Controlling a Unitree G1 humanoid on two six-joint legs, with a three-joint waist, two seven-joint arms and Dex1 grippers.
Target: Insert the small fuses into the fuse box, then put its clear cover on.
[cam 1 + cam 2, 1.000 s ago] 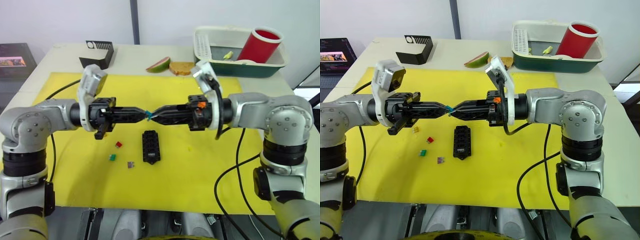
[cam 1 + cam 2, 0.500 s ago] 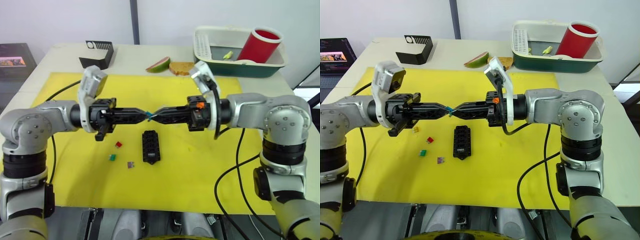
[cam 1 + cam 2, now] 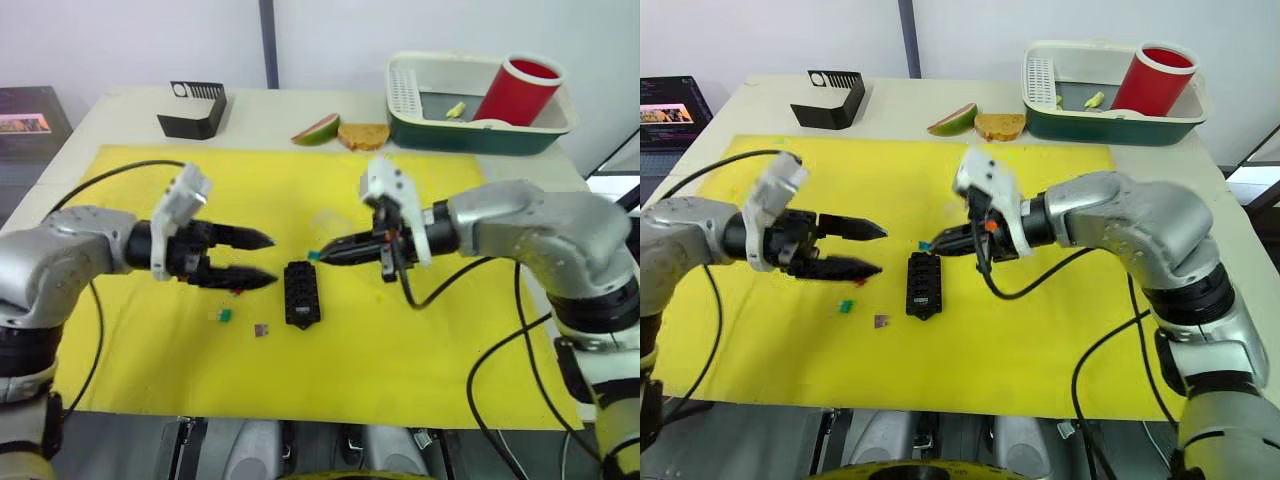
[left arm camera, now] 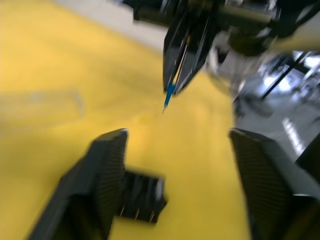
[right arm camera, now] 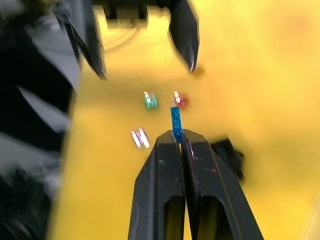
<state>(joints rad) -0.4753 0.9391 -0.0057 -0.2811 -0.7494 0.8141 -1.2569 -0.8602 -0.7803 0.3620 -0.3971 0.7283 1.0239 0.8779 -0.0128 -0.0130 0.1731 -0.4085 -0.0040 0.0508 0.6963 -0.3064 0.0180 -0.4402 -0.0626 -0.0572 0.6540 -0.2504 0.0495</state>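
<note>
My right gripper [image 3: 325,252] is shut on a small blue fuse [image 3: 313,254], which juts from its tips just above the far end of the black fuse box [image 3: 302,293]. The left gripper [image 3: 272,260] stands open to the left of the box, nothing between its fingers [image 4: 100,170]. On the yellow mat lie a green fuse [image 3: 224,315], a purple one [image 3: 261,329] and a red one [image 5: 180,100] near the left gripper's lower finger. A faint clear cover [image 4: 45,102] rests on the mat beyond the box.
At the back of the table are a black slotted stand [image 3: 195,105], a mango slice [image 3: 318,128] and a bread slice [image 3: 363,135]. A green and white tub [image 3: 440,132] with a red cup [image 3: 520,88] sits far right.
The left gripper has opened, let go of the blue fuse and drawn back left. The right gripper keeps the fuse and has dropped toward the fuse box.
</note>
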